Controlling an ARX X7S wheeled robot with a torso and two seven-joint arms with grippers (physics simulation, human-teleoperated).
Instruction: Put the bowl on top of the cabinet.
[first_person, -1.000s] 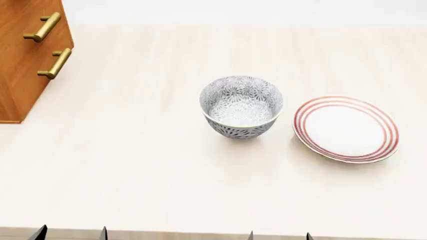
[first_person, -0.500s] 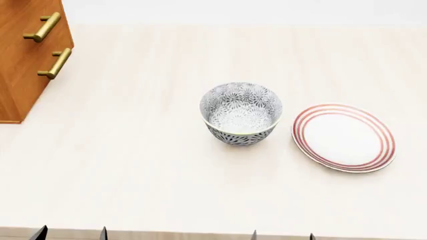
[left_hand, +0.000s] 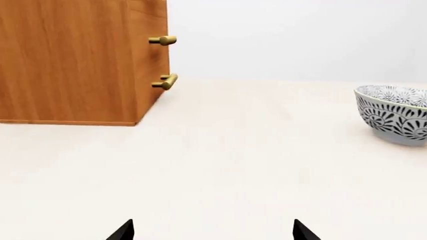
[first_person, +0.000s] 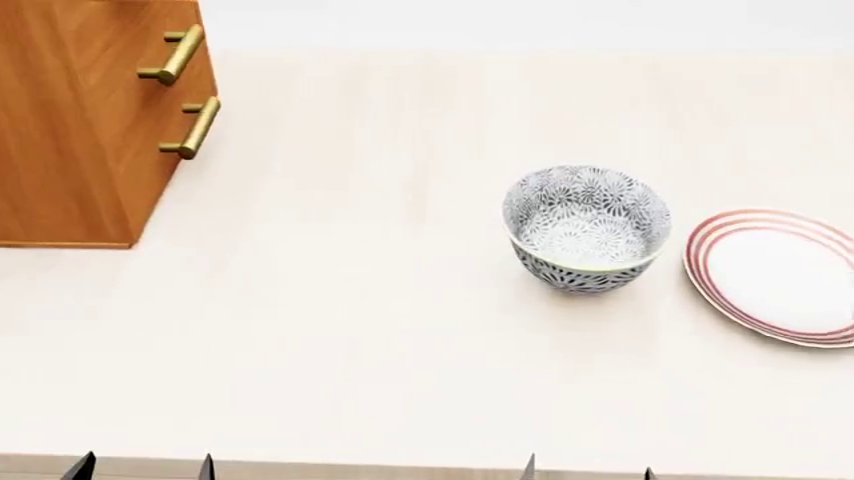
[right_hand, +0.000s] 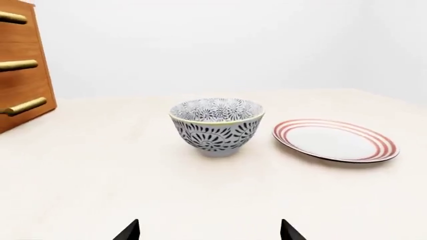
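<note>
- On the pale table (first_person: 347, 330), the whole picture from the head view has slid to the right since half a second ago: the bowl (first_person: 587, 229) now sits right of centre where it was near the middle, and the cabinet (first_person: 83, 130) shows more of its front and side at the left.
- That reads as the head or base turning toward the cabinet, not the bowl moving; the bowl and the plate (first_person: 777, 275) keep the same spacing, just beside each other and not touching.
- The bowl stands upright on the table, well apart from the cabinet, nothing inside it that I can see.
- Left gripper (left_hand: 212, 231): only two dark fingertips at the frame's edge, spread apart, holding nothing, with bare table between them.
- Right gripper (right_hand: 209, 230): same story, tips parted and empty, and the bowl sits squarely ahead of it in the right wrist view, still some way off.
- So the task is at its very start: no grasp yet, the bowl not lifted.
- My read is that the right arm is better lined up for the pick, and the shifted view now keeps the drop-off spot closer to sight, though the cabinet's top is out of frame.
</note>
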